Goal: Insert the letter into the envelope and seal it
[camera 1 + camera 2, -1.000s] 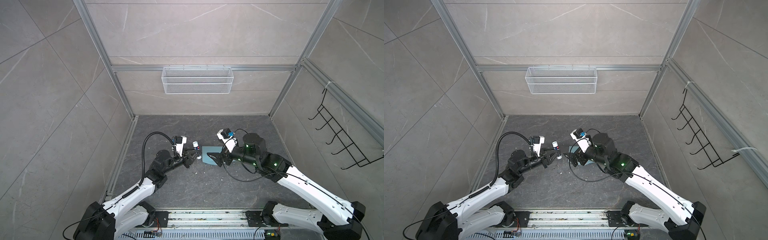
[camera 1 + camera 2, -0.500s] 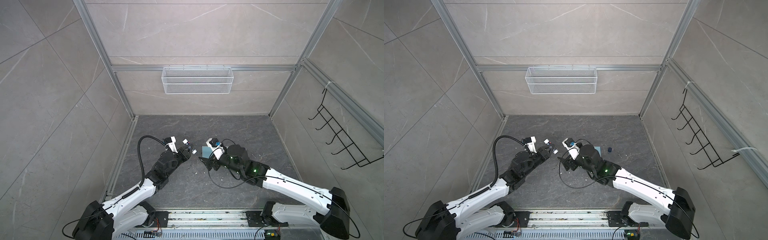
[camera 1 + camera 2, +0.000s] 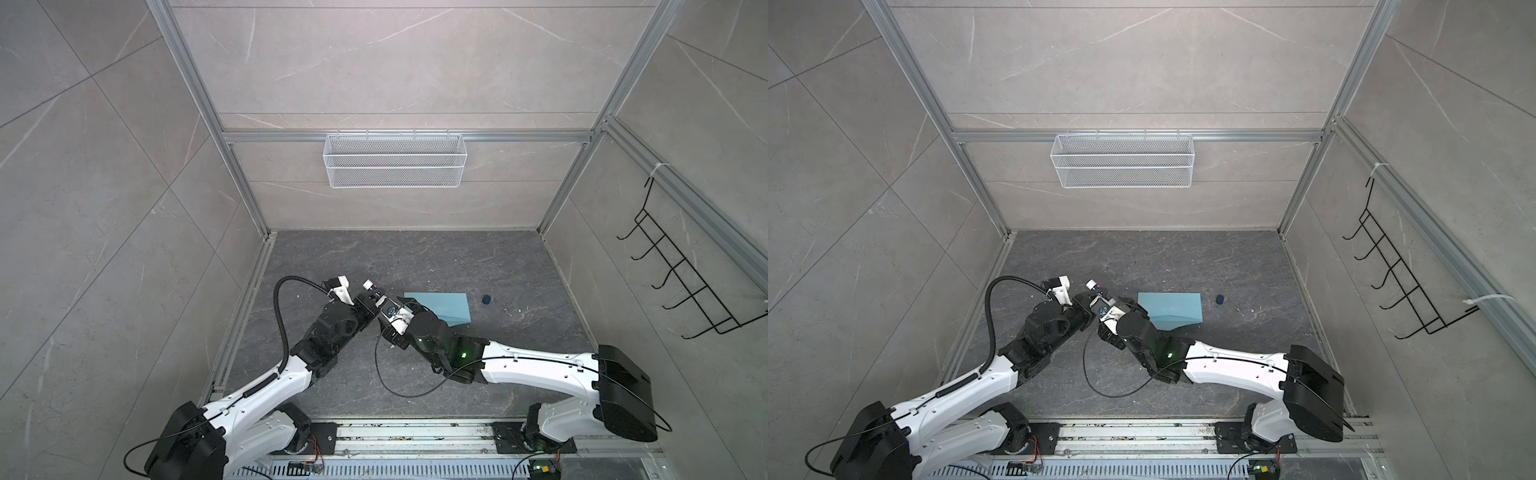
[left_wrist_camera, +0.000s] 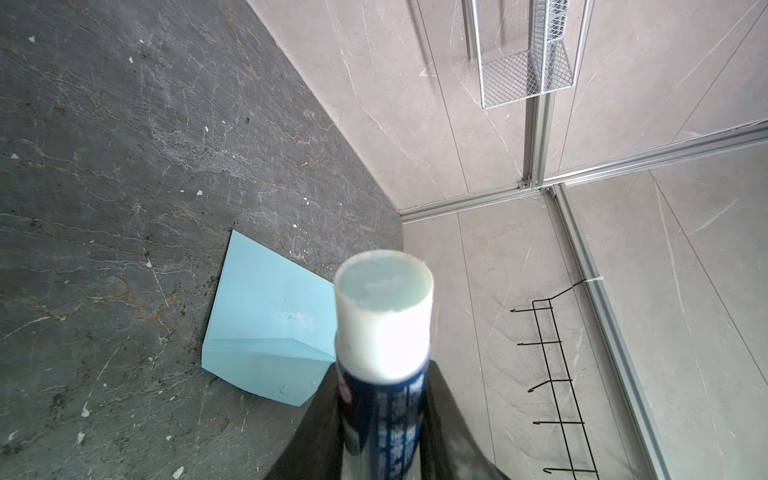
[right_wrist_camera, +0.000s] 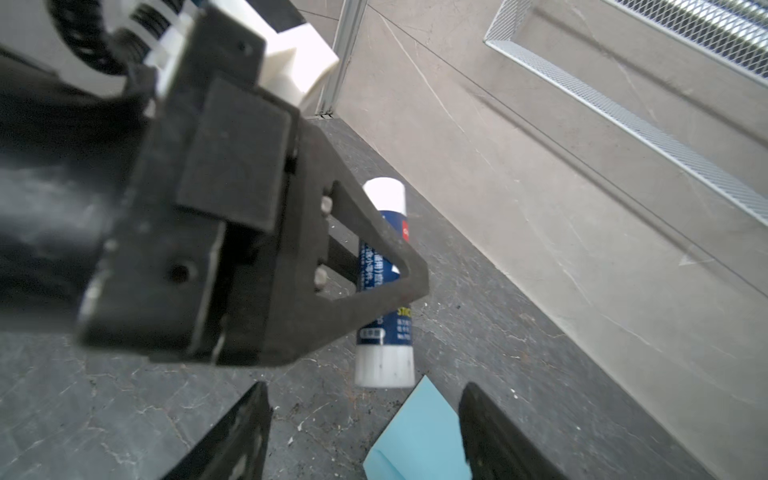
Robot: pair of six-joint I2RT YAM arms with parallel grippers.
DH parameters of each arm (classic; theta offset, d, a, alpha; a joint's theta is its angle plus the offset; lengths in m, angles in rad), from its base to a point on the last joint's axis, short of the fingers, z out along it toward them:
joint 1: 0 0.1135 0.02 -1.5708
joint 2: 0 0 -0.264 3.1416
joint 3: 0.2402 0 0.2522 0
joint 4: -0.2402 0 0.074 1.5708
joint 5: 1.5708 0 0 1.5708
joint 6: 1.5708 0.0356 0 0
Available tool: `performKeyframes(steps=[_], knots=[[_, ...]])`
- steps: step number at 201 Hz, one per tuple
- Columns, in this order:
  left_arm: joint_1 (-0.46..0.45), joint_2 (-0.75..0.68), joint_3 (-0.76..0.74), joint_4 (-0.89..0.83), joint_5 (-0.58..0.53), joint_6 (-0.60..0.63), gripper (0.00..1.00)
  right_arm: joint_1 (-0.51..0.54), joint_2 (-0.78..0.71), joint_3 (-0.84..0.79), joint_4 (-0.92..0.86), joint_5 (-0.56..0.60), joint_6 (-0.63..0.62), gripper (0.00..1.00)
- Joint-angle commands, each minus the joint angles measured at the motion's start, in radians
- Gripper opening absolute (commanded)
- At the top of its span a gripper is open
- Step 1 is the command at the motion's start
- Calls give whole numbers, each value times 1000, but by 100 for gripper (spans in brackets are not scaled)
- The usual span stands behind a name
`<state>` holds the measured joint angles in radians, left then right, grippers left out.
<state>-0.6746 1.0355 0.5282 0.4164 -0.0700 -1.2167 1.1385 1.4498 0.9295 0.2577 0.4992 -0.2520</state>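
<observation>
Your left claw [image 4: 382, 419] is clenched on a blue-labelled glue stick [image 5: 386, 328]; yellow "STIC" reads, the rest illegible. Right claw [image 5: 365, 432] parted, empty. Envelope [image 3: 440, 309] lies on the surface [image 3: 415, 262].

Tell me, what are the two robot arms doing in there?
The left gripper is holding an uncapped glue stick up off the dark table. The right gripper is open, right next to the stick's bottom end, not gripping it. The light blue envelope lies flat on the table beside them, and a small dark blue thing, maybe the cap, lies past it. The letter isn't in sight.
</observation>
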Motion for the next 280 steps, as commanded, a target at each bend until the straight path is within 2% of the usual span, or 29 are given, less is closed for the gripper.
performKeyframes(steps=[1, 67, 143, 173, 205, 240, 280], knots=[[-5, -26, 34, 25, -8, -5, 0, 1, 17, 27, 66, 47, -11, 69], [-6, -40, 24, 38, -4, -3, 0, -22, 56, 43, 61, 31, 35, 60], [-7, -36, 18, 47, 1, -7, 0, -44, 66, 48, 65, 1, 72, 40], [-6, -32, 22, 50, 7, -6, 0, -46, 67, 50, 63, -6, 75, 38], [-6, -21, 21, 60, 17, 7, 0, -56, 56, 49, 53, -51, 100, 30], [-5, -7, 8, 119, 51, 91, 0, -126, -4, 19, 31, -234, 195, 22], [-5, 30, -16, 262, 138, 219, 0, -295, -80, -19, 31, -625, 369, 17]])
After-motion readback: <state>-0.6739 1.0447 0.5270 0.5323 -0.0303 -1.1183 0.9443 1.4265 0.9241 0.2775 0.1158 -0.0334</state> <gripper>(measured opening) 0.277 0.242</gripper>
